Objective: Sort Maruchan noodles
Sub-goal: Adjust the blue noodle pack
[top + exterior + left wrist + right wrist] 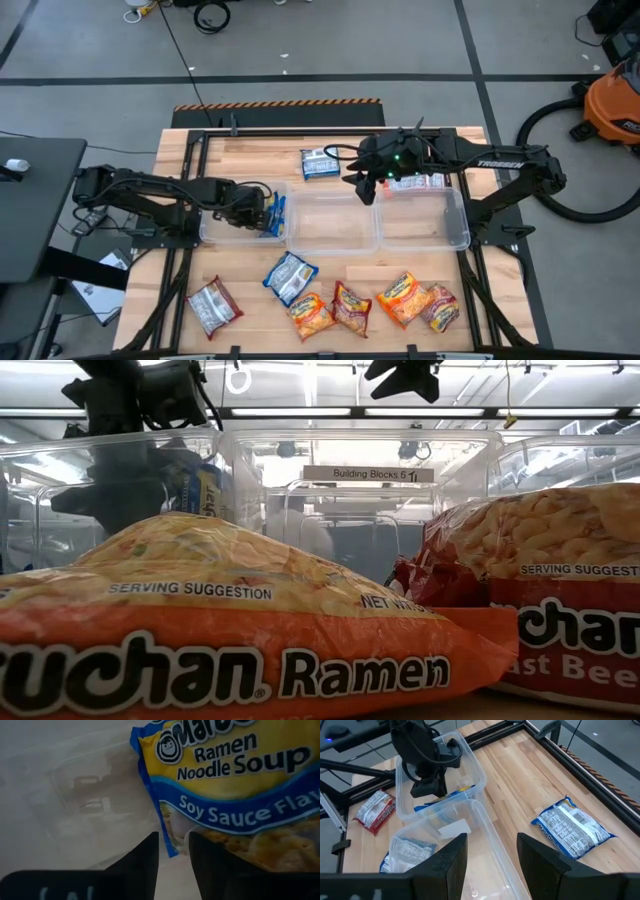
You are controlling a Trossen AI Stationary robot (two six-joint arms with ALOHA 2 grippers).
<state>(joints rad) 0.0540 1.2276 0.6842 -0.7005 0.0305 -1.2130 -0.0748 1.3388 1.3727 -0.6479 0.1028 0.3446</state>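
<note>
- Maruchan noodles are spread all over this table: a blue soy sauce packet (277,214) sits in the left bin (243,236), right at the left gripper (266,211).
- Left gripper is down inside that bin; in its wrist view the two fingers (143,859) straddle the blue edge of the soy sauce packet (225,785), not yet clenched on it.
- Right gripper (366,187) hovers above the far edge of the middle bin (332,245), fingers spread apart, nothing between them.
- From the right wrist view, the fingertips (454,851) frame the clear bin below, and a blue-and-white packet (574,832) lies on the bare wood beside it.
- That same blue-and-white packet (320,163) shows on the far side of the table in the high view, just beyond the bins.
- Right bin (458,238) has a red-and-white packet (417,182) just beyond its far wall.
- Near edge of the table: a silver-red packet (213,305) at the left, a second blue-and-white packet (290,277) beside it, then orange packets (312,315) in a row, running out to a red packet (440,307).
- Low view is filled by an orange packet (220,630) up close, a red beef packet (540,590) next to it.
</note>
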